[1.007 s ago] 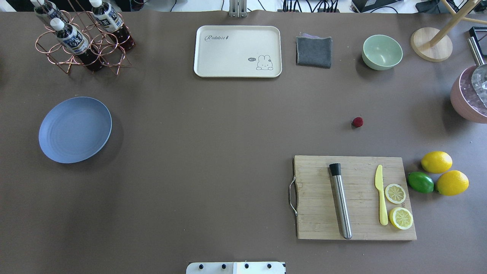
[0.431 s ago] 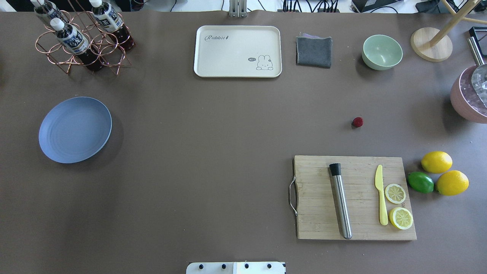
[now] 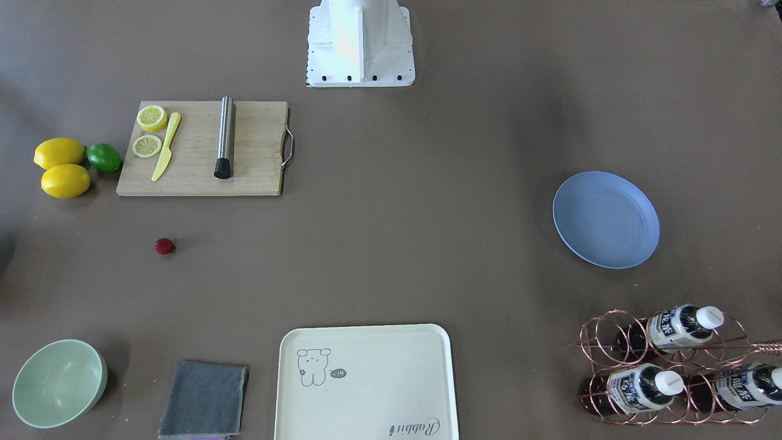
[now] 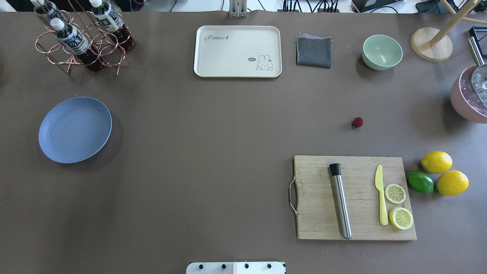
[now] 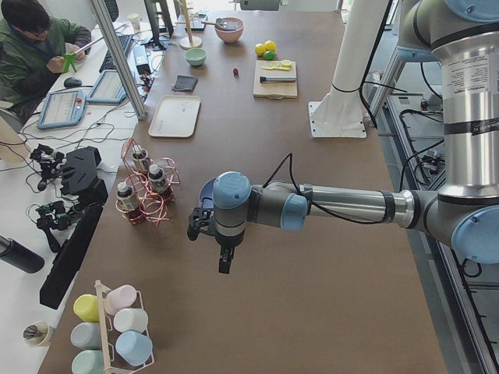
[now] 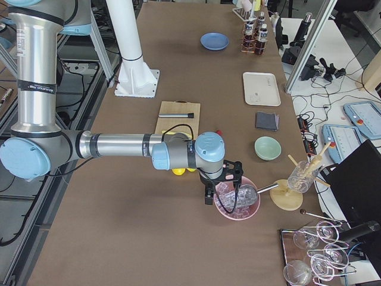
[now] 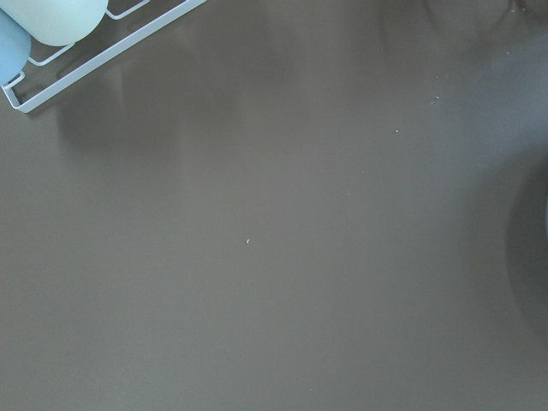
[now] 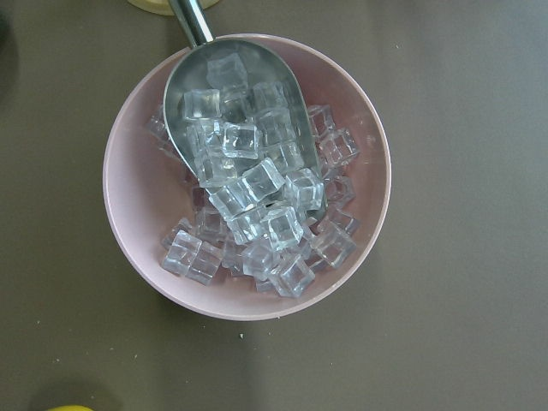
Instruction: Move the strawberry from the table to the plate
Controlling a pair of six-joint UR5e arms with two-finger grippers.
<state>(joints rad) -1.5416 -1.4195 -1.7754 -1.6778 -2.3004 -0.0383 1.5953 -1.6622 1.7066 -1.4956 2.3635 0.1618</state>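
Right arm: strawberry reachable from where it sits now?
Probably yes. The strawberry sits alone on bare table, apart from the board. The right claw hangs over the ice bowl at that same end, with nothing visible between them.

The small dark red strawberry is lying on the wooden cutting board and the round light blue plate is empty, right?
No: the overhead exterior view shows the small dark red strawberry on the brown-grey table, apart from the wooden cutting board. The round light blue plate is empty.

The overhead view's right edge cuts off the pink bowl (image 4: 461,98).
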